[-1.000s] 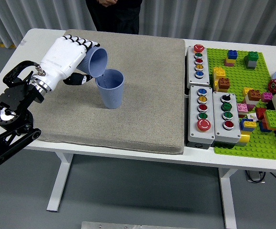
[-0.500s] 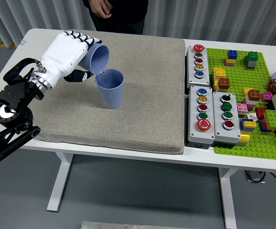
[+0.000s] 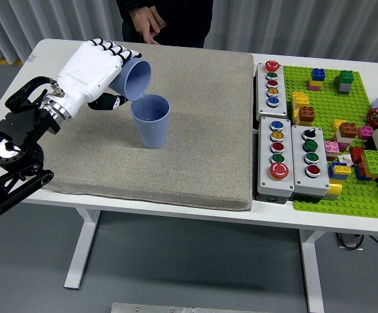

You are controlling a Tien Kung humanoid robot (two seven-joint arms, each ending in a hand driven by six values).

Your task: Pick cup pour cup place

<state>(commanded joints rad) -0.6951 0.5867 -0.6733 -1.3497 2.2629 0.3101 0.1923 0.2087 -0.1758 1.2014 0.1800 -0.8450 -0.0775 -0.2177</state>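
Note:
My left hand [image 3: 110, 72], white with black fingertips, is shut on a blue cup [image 3: 134, 79] that lies tipped on its side, mouth facing right and down. Its rim hangs just above the left edge of a second blue cup [image 3: 151, 122], which stands upright on the grey mat [image 3: 195, 143]. I can see a thin clear stream flowing between the two cups. The right arm is out of the picture.
Three grey button boxes [image 3: 271, 83] [image 3: 293, 160] stand right of the mat. A green baseplate [image 3: 345, 130] with several coloured bricks fills the far right. A person in dark clothes stands at the table's far side, one hand [image 3: 151, 26] hanging near the mat's back edge.
My left hand has lifted slightly up and to the right with the tipped cup. The person's hand has moved closer to the mat's back edge.

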